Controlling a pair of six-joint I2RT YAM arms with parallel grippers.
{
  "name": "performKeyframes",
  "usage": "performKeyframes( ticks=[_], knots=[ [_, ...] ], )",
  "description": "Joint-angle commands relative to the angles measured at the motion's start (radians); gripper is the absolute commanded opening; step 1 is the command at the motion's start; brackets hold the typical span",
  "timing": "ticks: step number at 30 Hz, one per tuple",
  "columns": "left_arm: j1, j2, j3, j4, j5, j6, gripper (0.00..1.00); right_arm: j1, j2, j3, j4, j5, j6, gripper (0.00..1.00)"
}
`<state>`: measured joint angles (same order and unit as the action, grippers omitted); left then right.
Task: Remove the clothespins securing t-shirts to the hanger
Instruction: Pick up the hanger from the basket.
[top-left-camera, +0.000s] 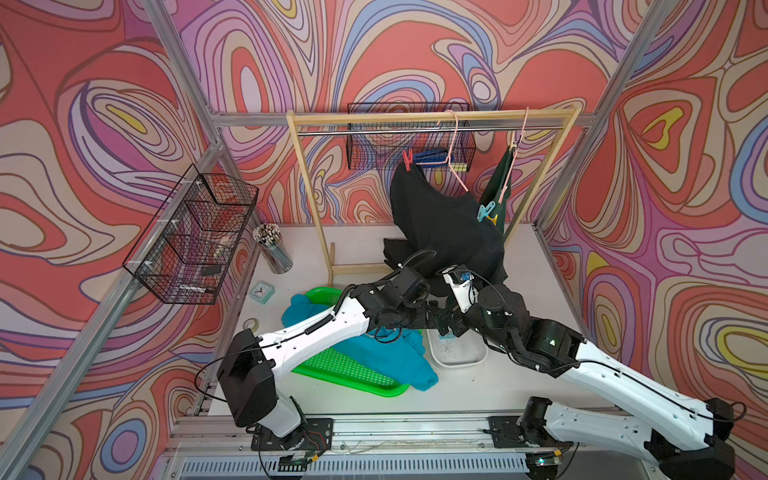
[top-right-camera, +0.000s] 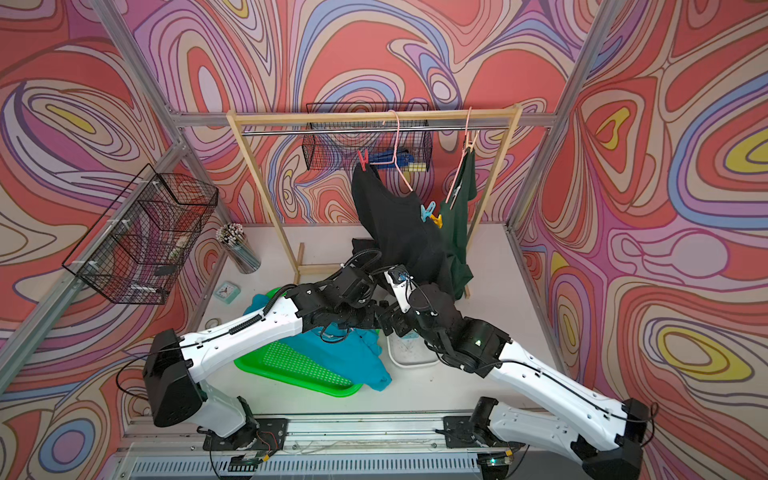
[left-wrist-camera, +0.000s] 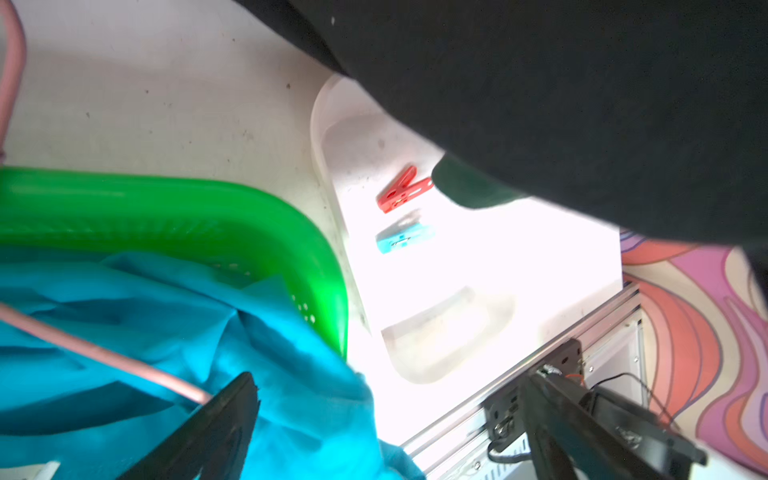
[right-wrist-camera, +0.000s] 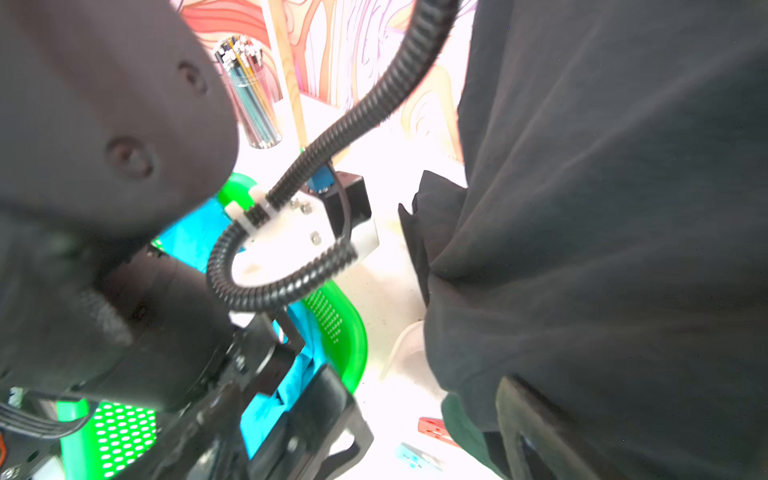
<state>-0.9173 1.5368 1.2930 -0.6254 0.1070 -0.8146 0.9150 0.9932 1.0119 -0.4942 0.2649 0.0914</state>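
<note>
Left wrist view: shallow white plastic tray on the table holds a loose red plastic clothespin and a loose light blue plastic clothespin, side by side, not touching; left gripper hovers near that tray over the edge of the crumpled turquoise t-shirt, fingers spread wide, nothing between them; green perforated plastic tray holds the turquoise shirt with a bare pink wire hanger lying on it; shirt spills over the green tray's edge toward the white tray; right wrist view: right gripper fingers wide apart, holding nothing, one finger against or just beside the hanging black t-shirt, cannot tell which; in both top views the black shirt hangs on a second pink hanger from the wooden-frame clothes rack, lower hem down at the table; another red clothespin clips one shoulder; a second light blue clothespin and a yellow clothespin sit at the other shoulder, just beside the dark green t-shirt hanging next to it; black wire basket behind the rack holds blue and yellow items, too small to identify; black wire basket on the side wall holds small dark and white bits, unclear; clear cup full of pencils.
</note>
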Motion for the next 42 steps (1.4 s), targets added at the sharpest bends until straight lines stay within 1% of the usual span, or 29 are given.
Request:
performKeyframes(
  ticks=[1,9,14,18,24,30,32,34,38,42],
  knots=[
    [-0.007,-0.089,-0.05,-0.034,0.009,0.043,1.0,-0.004,0.033,0.015,-0.008,-0.067,0.023,0.97],
    [-0.006,-0.276,-0.192,0.001,-0.042,0.037,1.0,-0.004,0.16,0.035,0.049,-0.138,0.033,0.97],
    [-0.005,-0.369,-0.263,0.021,-0.031,0.06,1.0,-0.013,0.254,0.058,0.089,-0.213,0.047,0.97],
    [-0.005,-0.431,-0.31,-0.02,-0.088,0.042,1.0,-0.033,0.324,0.093,0.103,-0.273,0.056,0.97],
    [0.005,-0.487,-0.339,-0.067,-0.157,0.016,1.0,-0.094,0.404,0.138,0.124,-0.414,0.083,0.96],
    [0.032,-0.546,-0.344,-0.135,-0.232,-0.012,1.0,-0.123,0.504,0.191,0.147,-0.51,0.114,0.94],
    [0.061,-0.567,-0.349,-0.175,-0.259,-0.03,1.0,-0.128,0.531,0.207,0.152,-0.529,0.121,0.92],
    [0.11,-0.596,-0.365,-0.193,-0.254,-0.037,1.0,-0.128,0.559,0.222,0.151,-0.54,0.125,0.91],
    [0.221,-0.65,-0.397,-0.187,-0.204,-0.039,1.0,-0.129,0.613,0.24,0.143,-0.566,0.135,0.87],
    [0.326,-0.643,-0.389,-0.197,-0.137,-0.024,1.0,-0.13,0.652,0.242,0.147,-0.581,0.146,0.81]
  ],
)
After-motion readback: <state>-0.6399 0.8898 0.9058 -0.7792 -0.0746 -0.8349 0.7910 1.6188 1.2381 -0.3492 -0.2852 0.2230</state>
